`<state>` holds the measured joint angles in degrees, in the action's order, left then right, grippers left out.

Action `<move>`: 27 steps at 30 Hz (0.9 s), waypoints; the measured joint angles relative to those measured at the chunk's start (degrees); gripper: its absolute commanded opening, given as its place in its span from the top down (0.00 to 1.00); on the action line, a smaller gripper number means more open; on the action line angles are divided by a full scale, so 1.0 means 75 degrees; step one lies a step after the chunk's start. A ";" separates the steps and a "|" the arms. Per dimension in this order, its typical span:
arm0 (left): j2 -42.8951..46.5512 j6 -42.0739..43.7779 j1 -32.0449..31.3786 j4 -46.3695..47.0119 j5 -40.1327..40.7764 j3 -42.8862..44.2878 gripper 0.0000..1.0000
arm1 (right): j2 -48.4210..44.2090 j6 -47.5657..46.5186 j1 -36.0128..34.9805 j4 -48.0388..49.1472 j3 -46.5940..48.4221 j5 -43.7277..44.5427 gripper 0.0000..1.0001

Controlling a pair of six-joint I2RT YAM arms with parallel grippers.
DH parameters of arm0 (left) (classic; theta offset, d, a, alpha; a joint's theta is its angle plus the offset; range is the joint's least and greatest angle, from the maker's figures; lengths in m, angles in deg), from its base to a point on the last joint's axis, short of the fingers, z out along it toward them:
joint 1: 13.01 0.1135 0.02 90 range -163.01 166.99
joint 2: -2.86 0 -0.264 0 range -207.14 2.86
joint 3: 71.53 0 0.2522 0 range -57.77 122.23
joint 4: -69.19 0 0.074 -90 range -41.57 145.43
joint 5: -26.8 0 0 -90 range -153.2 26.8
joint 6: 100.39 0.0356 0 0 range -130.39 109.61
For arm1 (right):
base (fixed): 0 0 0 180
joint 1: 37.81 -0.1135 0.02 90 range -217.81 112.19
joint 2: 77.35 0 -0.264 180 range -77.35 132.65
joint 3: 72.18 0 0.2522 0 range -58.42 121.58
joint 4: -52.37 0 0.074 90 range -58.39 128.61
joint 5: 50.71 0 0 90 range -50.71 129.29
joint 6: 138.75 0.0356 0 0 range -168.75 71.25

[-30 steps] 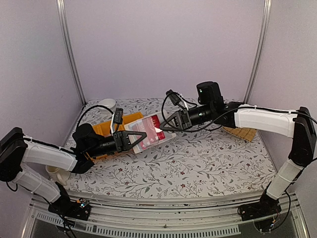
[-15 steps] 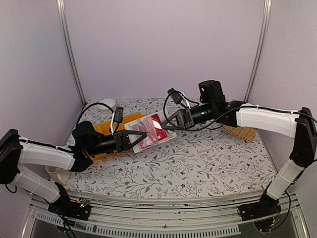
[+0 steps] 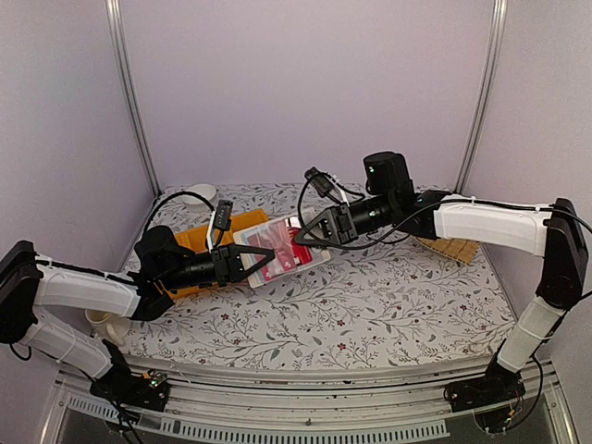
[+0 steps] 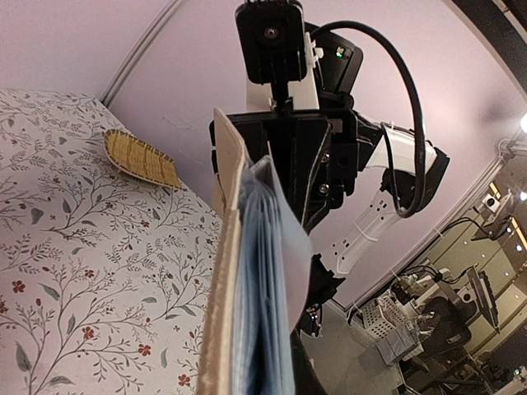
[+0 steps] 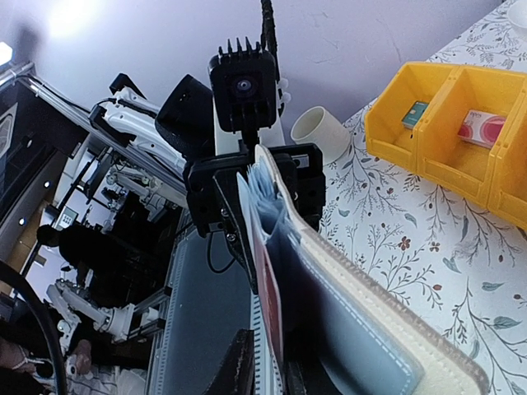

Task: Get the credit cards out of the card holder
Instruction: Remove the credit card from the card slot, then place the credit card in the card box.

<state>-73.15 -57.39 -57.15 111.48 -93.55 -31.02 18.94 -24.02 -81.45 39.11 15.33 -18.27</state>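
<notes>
The card holder point(image 3: 277, 250) hangs above the table between both arms, whitish cover outward and pale blue leaves fanned. My left gripper point(image 3: 242, 263) is shut on its near end; in the left wrist view the card holder point(image 4: 247, 288) fills the jaws edge-on. A red credit card point(image 5: 270, 305) sticks out of a sleeve. My right gripper point(image 3: 310, 233) straddles that card's edge, jaws slightly open, and one finger point(image 5: 240, 346) stands just clear of it. The holder's cover point(image 5: 370, 329) lies to the right of the fingers.
Yellow bins point(image 3: 199, 237) stand behind the left gripper. In the right wrist view the bins point(image 5: 445, 123) hold a teal card point(image 5: 414, 113) and a pink card point(image 5: 478, 127). A woven basket point(image 3: 449, 248) lies at the right, and a white cup point(image 3: 199, 194) stands at the back left.
The right gripper has slid a little left toward the holder and its jaws have parted slightly. The left gripper still holds the holder, barely moved.
</notes>
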 measured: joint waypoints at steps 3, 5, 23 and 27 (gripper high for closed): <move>0.0000 0.0006 0.0000 -0.0032 -0.0012 0.0000 1.00 | 0.0111 -0.0006 -0.0070 -0.0003 0.0038 0.0003 0.98; 0.0000 0.0006 0.0000 -0.0058 -0.0009 0.0000 1.00 | 0.0137 -0.0012 -0.0099 -0.0006 0.0044 0.0003 0.98; 0.1367 0.0868 0.0574 -0.2215 0.0950 0.0032 1.00 | -0.1180 0.0501 0.1317 -0.0038 -0.0734 0.0976 0.98; 0.2264 0.1378 0.0833 -0.4077 0.2425 0.0568 1.00 | -0.1279 0.1786 0.1376 0.0819 -0.1201 0.1734 0.99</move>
<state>-56.17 -47.05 -50.90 80.90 -75.36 -26.76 9.35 -10.62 -71.13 45.25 6.33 -5.26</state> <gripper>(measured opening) 0.083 0.019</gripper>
